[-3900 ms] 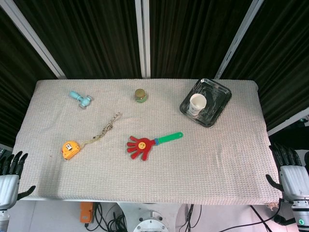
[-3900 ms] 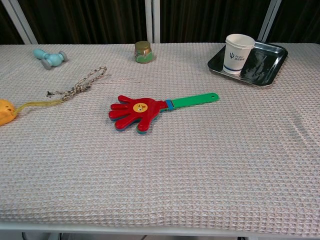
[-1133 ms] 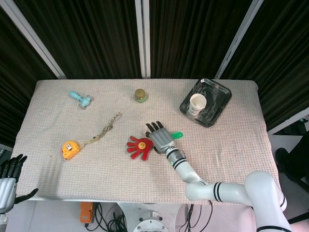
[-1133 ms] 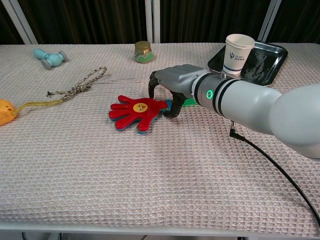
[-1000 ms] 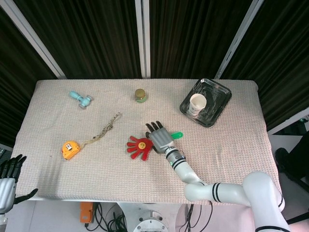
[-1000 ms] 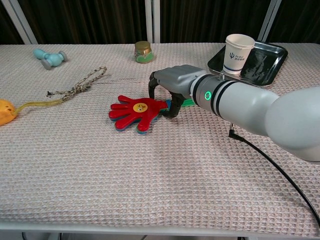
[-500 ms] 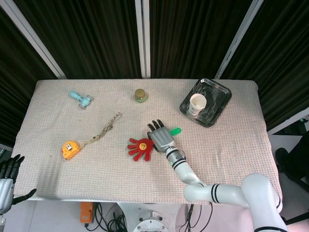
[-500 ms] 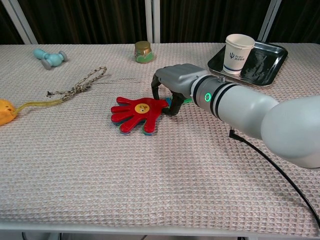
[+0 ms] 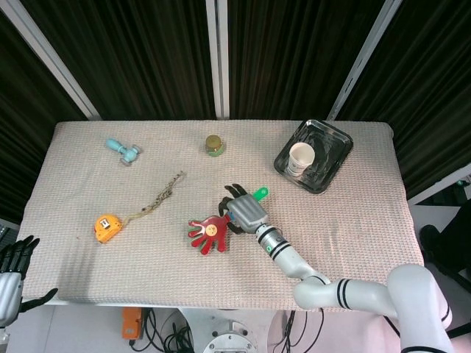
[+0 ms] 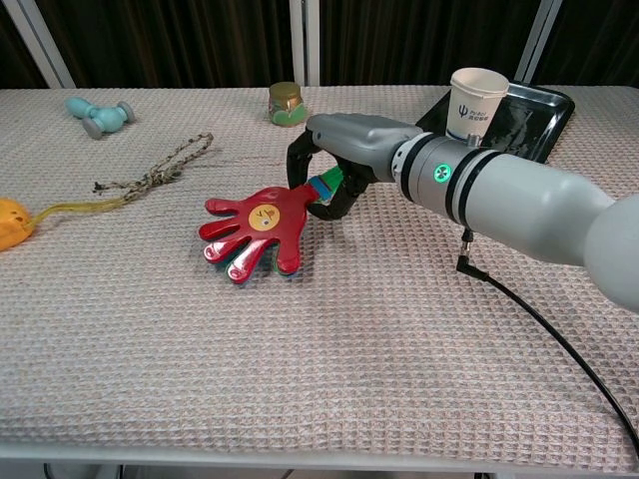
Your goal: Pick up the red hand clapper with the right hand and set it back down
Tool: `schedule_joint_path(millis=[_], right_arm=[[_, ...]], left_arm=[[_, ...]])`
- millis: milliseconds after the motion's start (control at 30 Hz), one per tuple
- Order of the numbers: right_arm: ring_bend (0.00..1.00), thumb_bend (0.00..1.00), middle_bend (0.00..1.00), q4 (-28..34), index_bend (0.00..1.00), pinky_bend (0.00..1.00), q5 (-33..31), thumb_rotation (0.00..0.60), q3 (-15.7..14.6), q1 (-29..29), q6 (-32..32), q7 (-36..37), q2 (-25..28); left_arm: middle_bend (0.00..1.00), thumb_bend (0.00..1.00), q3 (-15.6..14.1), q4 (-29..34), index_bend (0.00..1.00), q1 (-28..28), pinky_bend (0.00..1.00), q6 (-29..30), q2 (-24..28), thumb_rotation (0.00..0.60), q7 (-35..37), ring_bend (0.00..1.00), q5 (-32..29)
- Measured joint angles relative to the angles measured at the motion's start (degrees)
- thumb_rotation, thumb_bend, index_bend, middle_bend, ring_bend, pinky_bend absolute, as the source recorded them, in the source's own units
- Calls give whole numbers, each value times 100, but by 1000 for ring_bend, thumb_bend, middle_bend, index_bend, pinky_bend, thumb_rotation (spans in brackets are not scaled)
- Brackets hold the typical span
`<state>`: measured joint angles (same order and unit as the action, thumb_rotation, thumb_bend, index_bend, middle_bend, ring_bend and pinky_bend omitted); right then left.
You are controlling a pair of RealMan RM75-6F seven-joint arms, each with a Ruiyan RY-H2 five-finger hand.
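The red hand clapper (image 9: 206,232) (image 10: 252,230) has a yellow face on its palm and a green handle (image 9: 257,193). My right hand (image 9: 245,211) (image 10: 342,160) grips the handle just behind the red palm. The clapper is tilted, its handle raised off the cloth and its red fingers hanging low toward the table. Most of the handle is hidden inside the hand. My left hand (image 9: 13,272) hangs off the table's near left corner, fingers apart and holding nothing.
An orange tape measure (image 9: 107,226), a braided cord (image 9: 166,193), a light blue toy (image 9: 122,150) and a small jar (image 9: 214,145) lie on the left and far side. A paper cup (image 9: 300,158) stands in a black tray (image 9: 329,149) at the far right.
My right hand came in from off the table, closed on the clapper's handle and has tilted it. The clapper has swung, its red palm shifting left and toward the near edge.
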<state>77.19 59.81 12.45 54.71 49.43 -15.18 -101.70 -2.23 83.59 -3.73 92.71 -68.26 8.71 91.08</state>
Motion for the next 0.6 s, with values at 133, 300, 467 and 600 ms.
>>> schedule_joint_path(millis=[133, 300, 467, 600], right_arm=[[331, 335, 467, 114, 899, 566, 777, 600, 5, -248, 189, 948, 184], [452, 334, 536, 244, 917, 722, 1110, 600, 66, -516, 471, 1773, 335], [547, 334, 598, 445, 918, 829, 1141, 600, 216, -737, 657, 2422, 423], [614, 334, 641, 681, 917, 883, 895, 600, 399, -900, 668, 2951, 485]], left_arm=[[28, 26, -6, 53, 48, -2, 15, -4, 11, 600, -27, 0, 8], [28, 26, -6, 126, 48, 3, 15, -25, 28, 600, -70, 0, 6], [28, 25, 11, 157, 48, 23, 15, -34, 35, 600, -94, 0, 16], [28, 25, 18, 140, 48, 34, 15, -55, 23, 600, -66, 0, 7]])
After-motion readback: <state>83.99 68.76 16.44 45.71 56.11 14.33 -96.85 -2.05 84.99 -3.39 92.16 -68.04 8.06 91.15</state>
